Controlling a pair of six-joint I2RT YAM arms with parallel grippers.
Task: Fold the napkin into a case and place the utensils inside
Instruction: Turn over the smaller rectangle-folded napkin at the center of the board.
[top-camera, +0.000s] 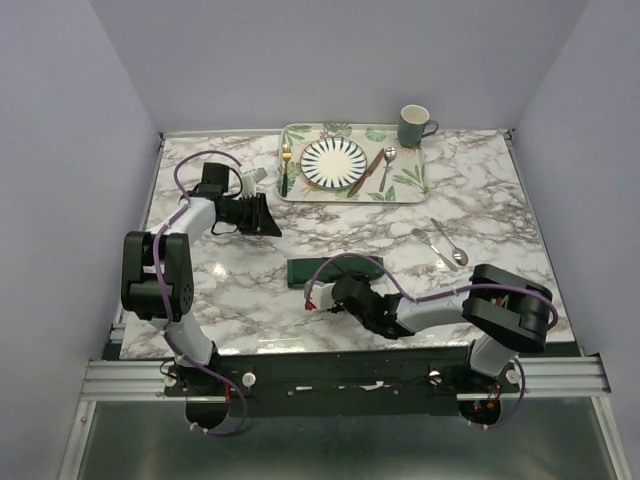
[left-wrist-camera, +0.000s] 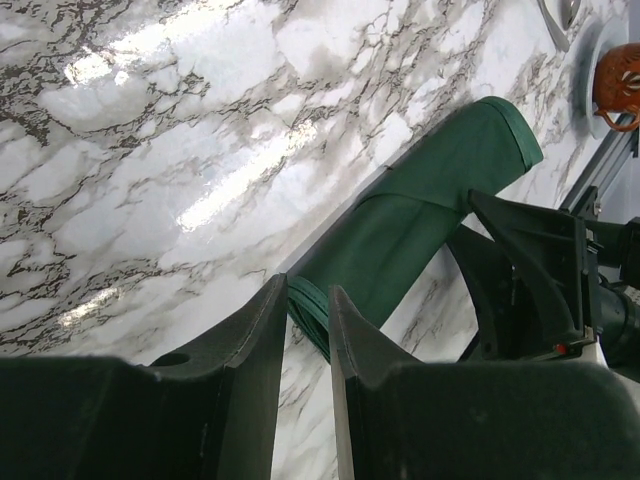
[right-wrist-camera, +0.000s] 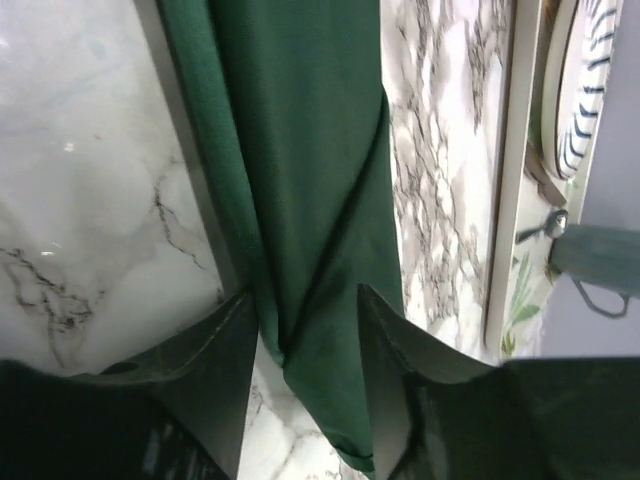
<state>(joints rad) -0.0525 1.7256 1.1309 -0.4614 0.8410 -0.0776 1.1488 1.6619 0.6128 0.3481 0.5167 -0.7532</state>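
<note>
Folded green napkin, a narrow layered strip, lies at the middle of the glossy marble table between grey walls. The right gripper straddles it near its right end, fingers parted, not clamping. The left gripper stands well apart, fingers barely separated, empty. A tray sits at the far edge.

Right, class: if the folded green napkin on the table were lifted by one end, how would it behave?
The napkin would probably droop and start unfolding: it is soft cloth whose layers, creased in the right wrist view, lie loose. Being thin, it likely weighs little. Pushed, it may slide on the glossy marble table, bunching rather than rolling.
</note>
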